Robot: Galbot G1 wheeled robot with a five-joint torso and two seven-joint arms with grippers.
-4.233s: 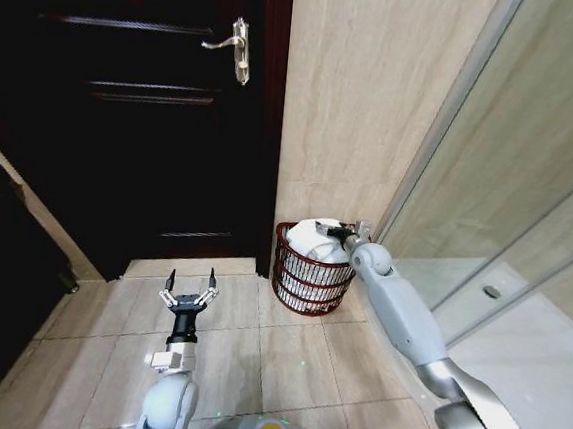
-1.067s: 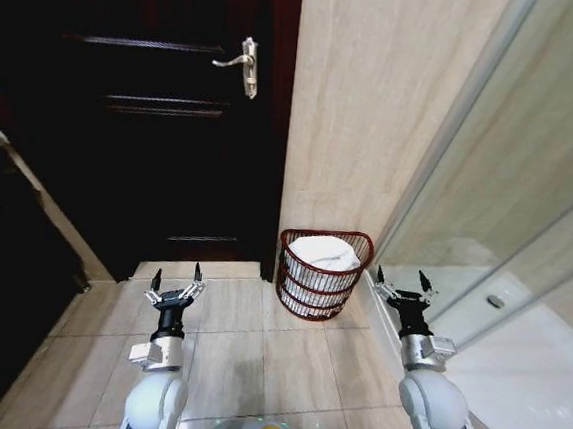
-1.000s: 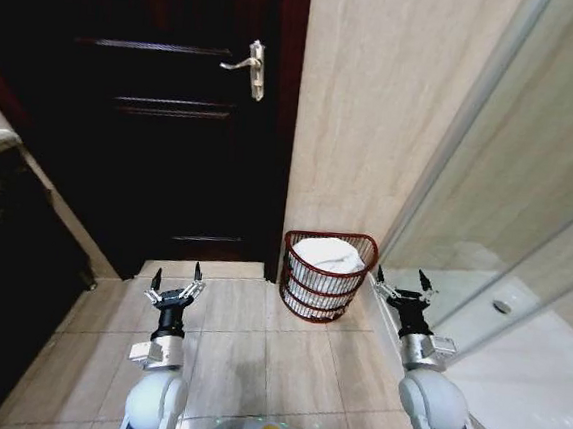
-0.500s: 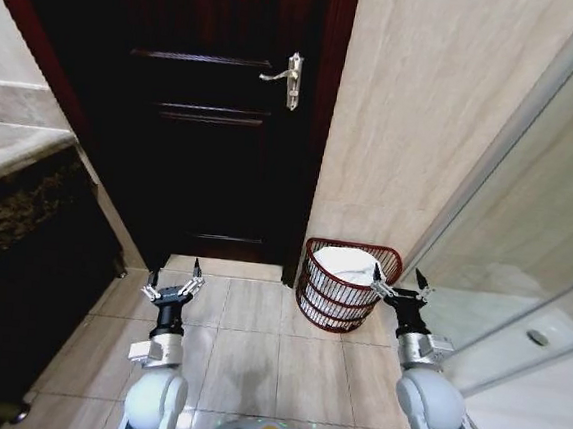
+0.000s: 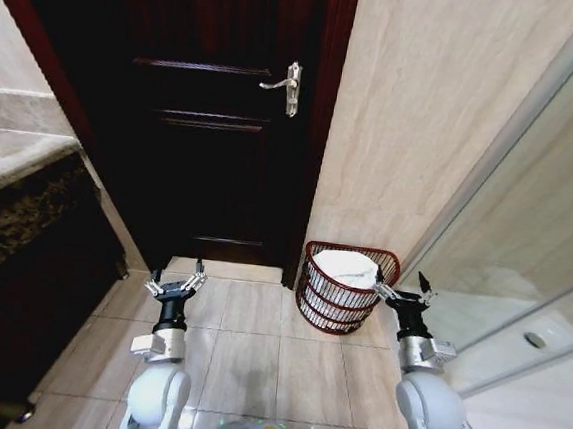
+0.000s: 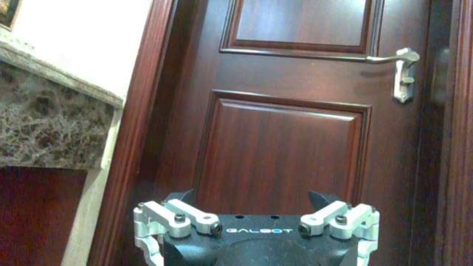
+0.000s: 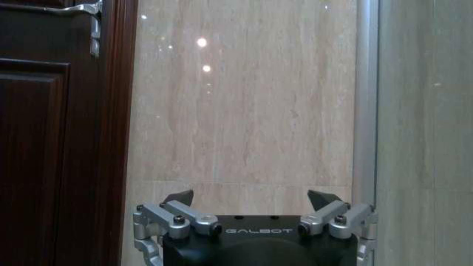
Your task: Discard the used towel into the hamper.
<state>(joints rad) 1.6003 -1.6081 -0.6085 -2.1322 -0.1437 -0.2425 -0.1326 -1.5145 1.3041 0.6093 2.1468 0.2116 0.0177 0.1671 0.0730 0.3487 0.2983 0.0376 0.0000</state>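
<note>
The hamper [image 5: 345, 290] is a dark reddish-brown wire basket standing on the floor against the beige wall, right of the door. A white towel [image 5: 346, 268] lies inside it, filling the top. My right gripper [image 5: 403, 286] is held about level just right of the hamper, open and empty, its fingers [image 7: 177, 198] spread before the beige wall. My left gripper [image 5: 174, 280] is held about level and open over the floor tiles well left of the hamper, facing the door; its fingers [image 6: 179, 197] hold nothing.
A dark wooden door [image 5: 220, 118] with a silver lever handle [image 5: 283, 84] is shut ahead. A marble counter [image 5: 13, 181] runs along the left. A glass shower partition [image 5: 526, 225] closes off the right side. Beige floor tiles [image 5: 284, 355] lie between the arms.
The right arm has drawn back from the hamper, leaving the towel inside, and its gripper now points forward, about level. The camera view has swung left and tilted, showing more door and counter.
</note>
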